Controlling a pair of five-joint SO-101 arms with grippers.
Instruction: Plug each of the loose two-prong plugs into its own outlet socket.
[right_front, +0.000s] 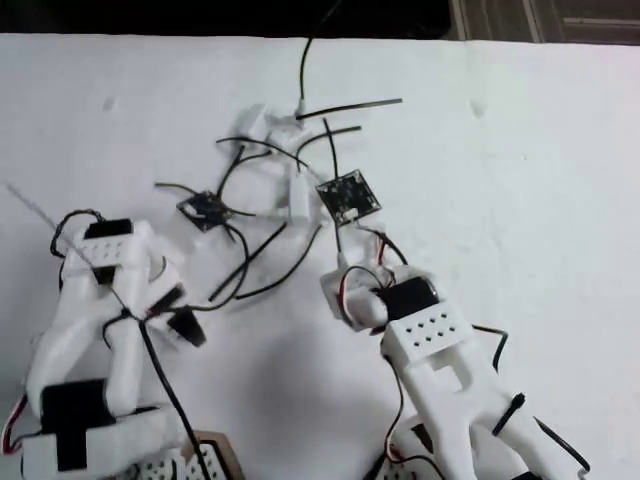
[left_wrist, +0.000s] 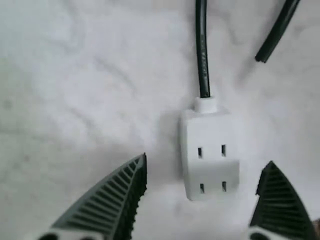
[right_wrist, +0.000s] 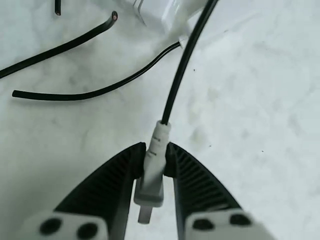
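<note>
**Gripping a plug on the right, straddling a socket on the left**

The right fingers (right_wrist: 115, 190) are closed firmly on a white two-prong plug (right_wrist: 150, 180) and pinch its body from both sides. A metal prong sticks out of the end toward the wrist. The plug's black cord (right_wrist: 182, 70) leaves the other end and runs off across the white tabletop (right_front: 520, 200), passing a white block (right_wrist: 160, 12). Whether the plug rests on the tabletop or is raised off it cannot be told.

The left fingers (left_wrist: 115, 200) are spread wide and hold nothing. One stands on each side of a white outlet socket (left_wrist: 209, 145), and neither visibly touches it. The socket lies flat with two pairs of slots facing up. Its own black cord (left_wrist: 201, 50) leaves from the end away from the fingers, and a cut cord end (left_wrist: 275, 35) lies near it.

From above, the right arm (right_front: 430, 340) comes in from the near edge toward the middle of the tabletop, and the left arm (right_front: 100, 290) sits by the left edge. Between and beyond them, toward the far edge, is a tangle of black cords with two black square pieces (right_front: 348, 195) (right_front: 205, 210) in it.
</note>
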